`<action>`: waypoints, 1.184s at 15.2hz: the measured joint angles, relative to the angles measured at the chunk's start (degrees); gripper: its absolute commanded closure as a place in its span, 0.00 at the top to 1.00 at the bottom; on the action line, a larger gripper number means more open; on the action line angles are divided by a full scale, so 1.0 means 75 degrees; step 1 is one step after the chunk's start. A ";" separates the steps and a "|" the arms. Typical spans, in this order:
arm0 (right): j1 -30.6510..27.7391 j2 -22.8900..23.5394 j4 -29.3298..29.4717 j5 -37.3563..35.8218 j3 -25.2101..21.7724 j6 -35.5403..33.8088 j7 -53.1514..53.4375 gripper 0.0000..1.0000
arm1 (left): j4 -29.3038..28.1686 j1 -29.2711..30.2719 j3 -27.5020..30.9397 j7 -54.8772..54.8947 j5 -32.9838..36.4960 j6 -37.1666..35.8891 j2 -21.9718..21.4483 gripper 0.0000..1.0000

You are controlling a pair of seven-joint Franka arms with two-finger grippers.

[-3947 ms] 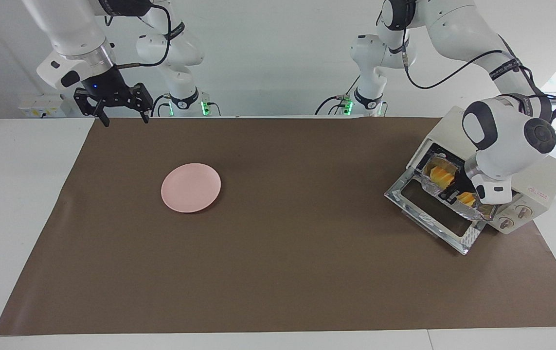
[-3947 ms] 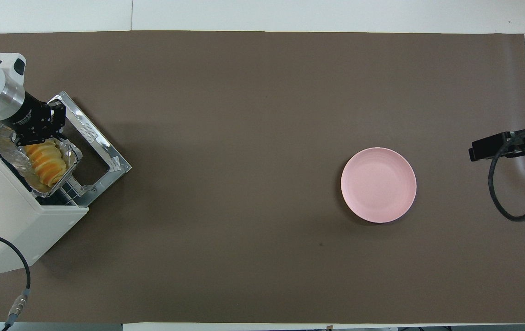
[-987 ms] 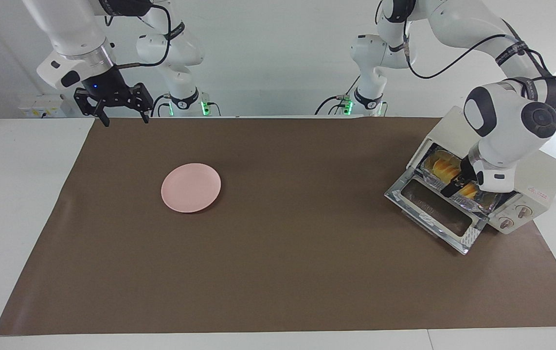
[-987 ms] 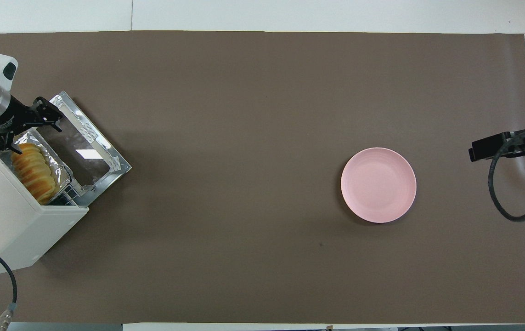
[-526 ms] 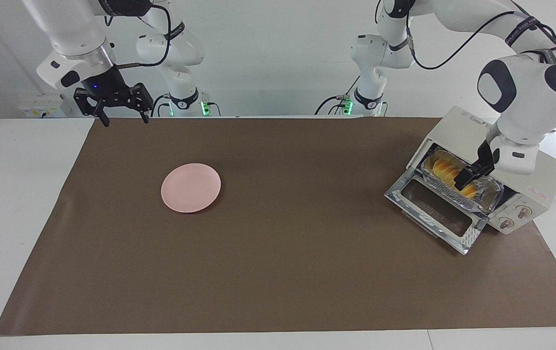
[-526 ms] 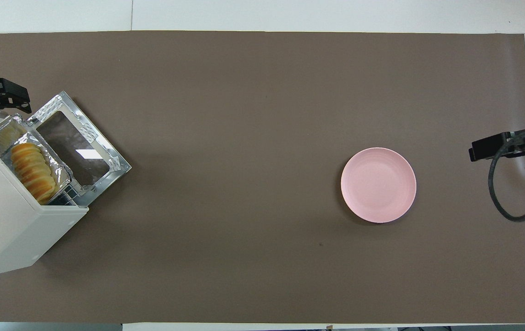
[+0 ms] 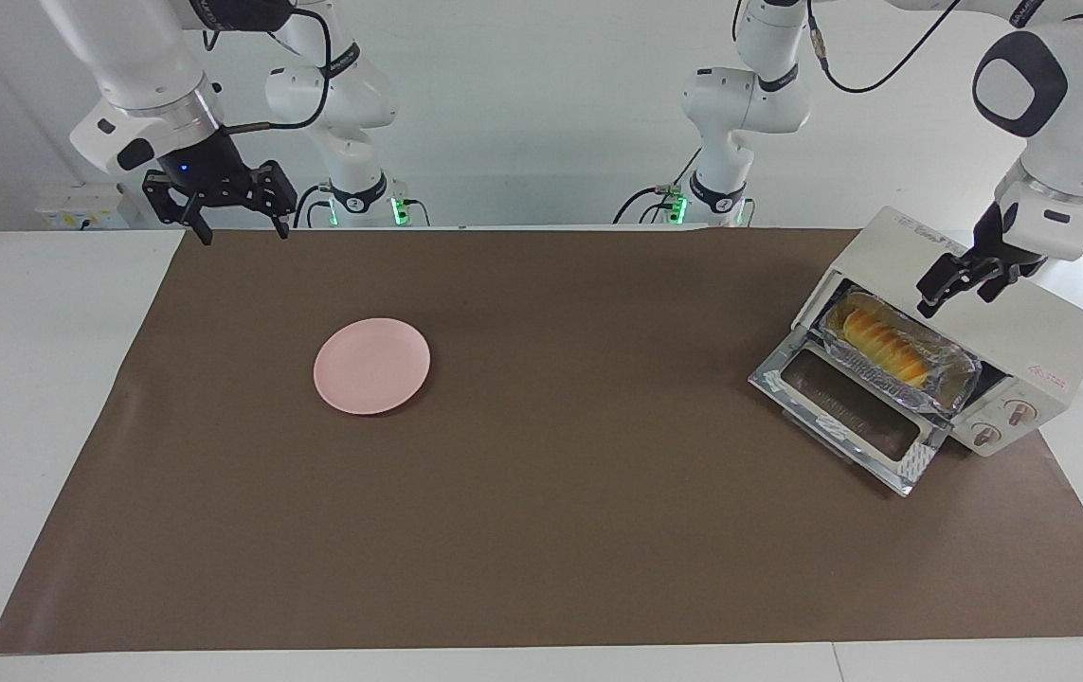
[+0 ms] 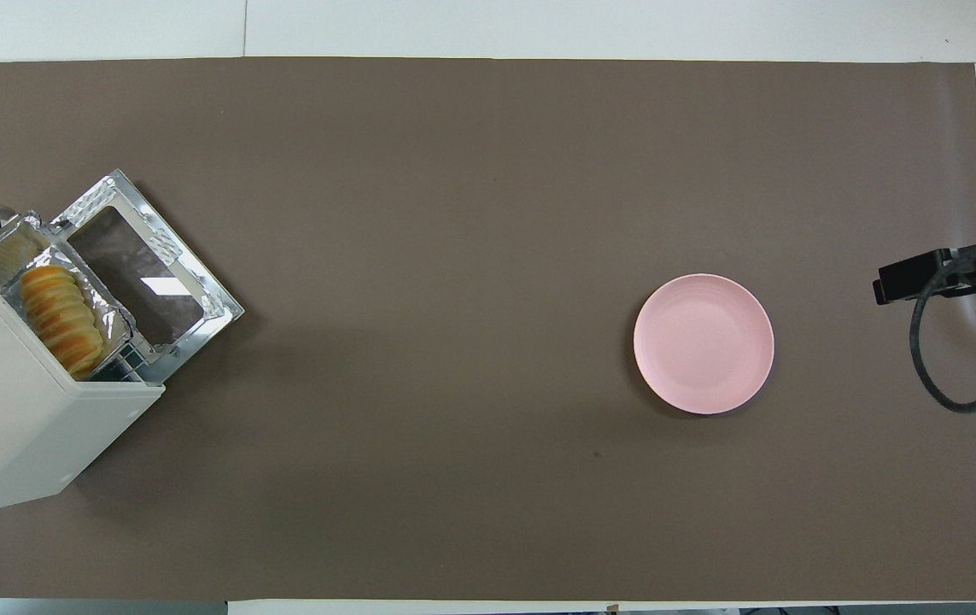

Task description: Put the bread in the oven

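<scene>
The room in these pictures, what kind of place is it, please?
Most likely a robotics lab set up as a mock kitchen. Two Franka arms stand at a white table under a brown mat. On it are only the oven, door open, holding the bread in a foil tray, and a pink plate.

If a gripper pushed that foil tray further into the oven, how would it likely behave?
The foil tray looks thin and crinkled, so it would probably dent rather than slide stiffly. It seems light, and the bread in it likely adds little weight. On the wire rack of the oven it may snag.
</scene>
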 measured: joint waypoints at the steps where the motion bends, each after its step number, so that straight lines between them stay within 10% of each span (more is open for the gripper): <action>1: 0.0000 0.0000 0.0000 0.0000 0.0000 0.0000 0.0000 1.00 | 0.0007 -0.0021 -0.0017 0.0001 -0.0089 0.0024 0.0001 1.00; 10: 0.0000 -0.0001 0.0000 0.0000 0.0000 0.0000 0.0000 1.00 | 0.0032 -0.0129 -0.0371 0.0012 -0.0181 -0.0052 0.0003 1.00; 18: 0.0000 -0.0001 0.0000 0.0000 0.0000 0.0000 0.0000 1.00 | 0.0080 0.2373 -0.3314 0.0011 -0.0177 -0.0594 -0.0020 1.00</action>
